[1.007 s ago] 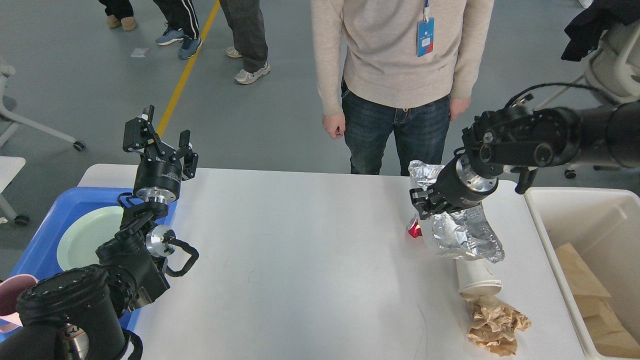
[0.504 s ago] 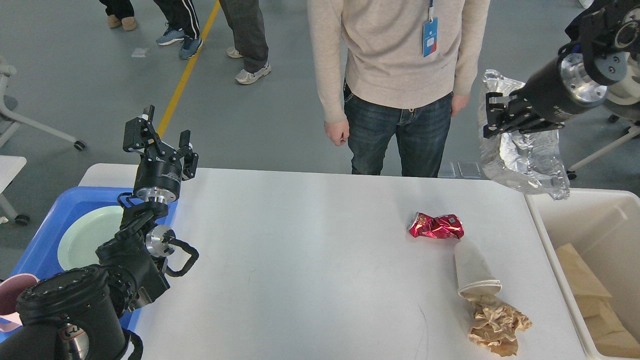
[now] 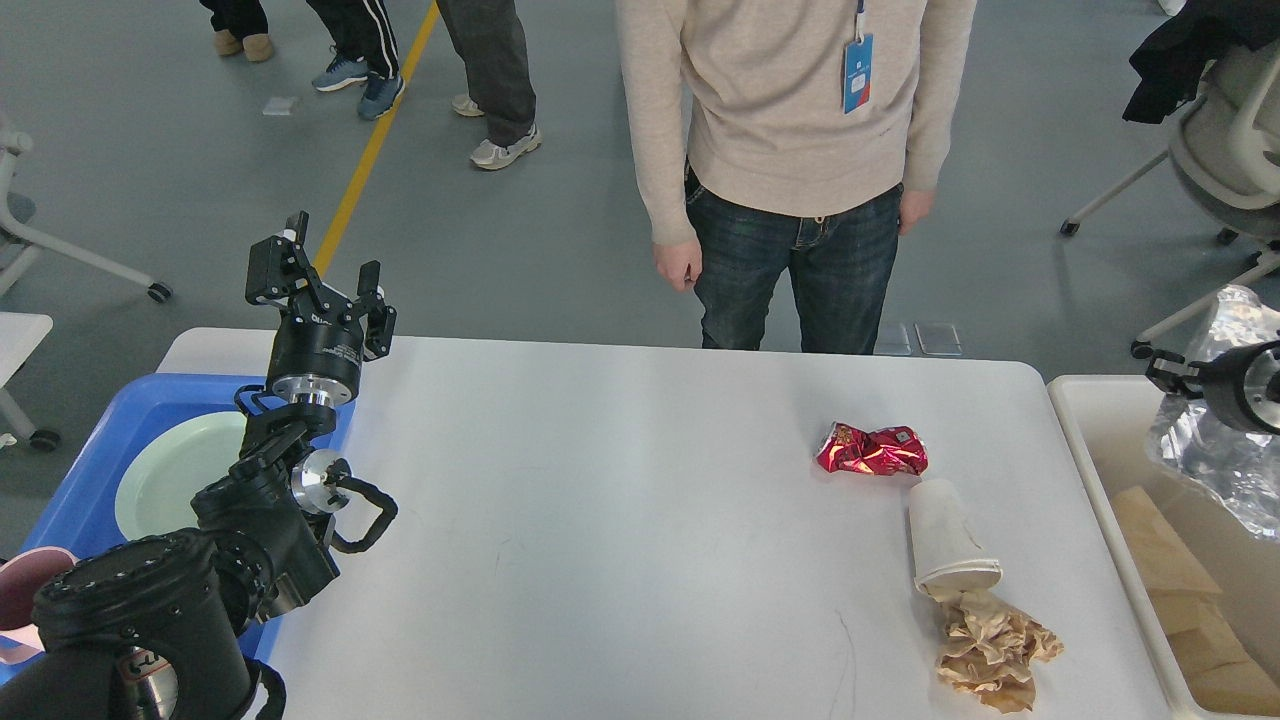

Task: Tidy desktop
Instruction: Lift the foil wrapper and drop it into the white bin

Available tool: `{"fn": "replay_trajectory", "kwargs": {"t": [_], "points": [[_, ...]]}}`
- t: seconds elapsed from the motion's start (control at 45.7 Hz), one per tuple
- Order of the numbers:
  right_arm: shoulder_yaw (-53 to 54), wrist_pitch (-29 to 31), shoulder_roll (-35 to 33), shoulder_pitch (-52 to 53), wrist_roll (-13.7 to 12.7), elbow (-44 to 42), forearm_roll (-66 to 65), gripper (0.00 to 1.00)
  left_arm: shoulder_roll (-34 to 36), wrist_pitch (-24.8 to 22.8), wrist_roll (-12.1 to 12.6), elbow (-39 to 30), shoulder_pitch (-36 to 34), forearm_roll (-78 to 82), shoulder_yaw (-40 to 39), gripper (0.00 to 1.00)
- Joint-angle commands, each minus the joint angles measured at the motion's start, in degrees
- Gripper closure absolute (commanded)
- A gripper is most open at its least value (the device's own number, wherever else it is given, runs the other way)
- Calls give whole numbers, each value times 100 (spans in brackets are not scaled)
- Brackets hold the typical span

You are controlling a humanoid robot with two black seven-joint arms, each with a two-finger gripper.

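Observation:
The white desktop [image 3: 620, 500] holds a crushed red can [image 3: 872, 450], a white paper cup [image 3: 950, 540] lying on its side, and crumpled brown paper [image 3: 990, 645], all at the right. My right gripper [image 3: 1168, 376] is at the right edge of the view. It is shut on a crinkled silver foil bag [image 3: 1215, 470] and holds it over the white bin [image 3: 1078, 450]. My left gripper [image 3: 322, 272] is open and empty, raised above the desktop's far left corner.
The blue tray [image 3: 70, 510] at the left holds a pale green plate [image 3: 170, 480], with a pink cup [image 3: 20, 600] beside it. Brown cardboard [image 3: 1180, 590] lies in the bin. A person [image 3: 790, 150] stands at the far edge. An office chair [image 3: 1215, 150] is at the far right.
My right gripper lifted the foil bag off the desktop, swung it right and lowered it over the white bin. This uncovered the red can. The left arm has not moved.

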Motion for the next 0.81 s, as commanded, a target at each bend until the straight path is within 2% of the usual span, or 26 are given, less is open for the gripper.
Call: {"fn": "replay_trajectory", "kwargs": {"t": [0.0, 0.022, 0.044, 0.131, 0.153, 0.241, 0.482, 0.657, 0.788], "points": [[544, -848, 97, -1357, 9, -786, 158, 100, 0, 4, -4, 0, 0, 1, 0, 3], [658, -892, 132, -1542, 9, -935, 158, 94, 0, 4, -4, 0, 0, 1, 0, 3], [763, -901, 185, -1735, 9, -1094, 158, 78, 0, 4, -4, 0, 0, 1, 0, 3], [1072, -962, 405, -2334, 9, -1770, 158, 4, 0, 4, -4, 0, 0, 1, 0, 3], [1124, -963, 466, -2439, 9, -1929, 158, 0, 0, 4, -4, 0, 0, 1, 0, 3], [1204, -954, 625, -2721, 9, -2211, 167, 0, 0, -5, -4, 0, 0, 1, 0, 3], [1204, -919, 599, -2827, 17, -2238, 167, 0, 0, 4, -4, 0, 0, 1, 0, 3], [994, -840, 642, -1914, 17, -2010, 62, 0, 0, 4, -4, 0, 0, 1, 0, 3], [195, -804, 870, -869, 17, -1492, 18, 0, 0, 4, -4, 0, 0, 1, 0, 3]]}}
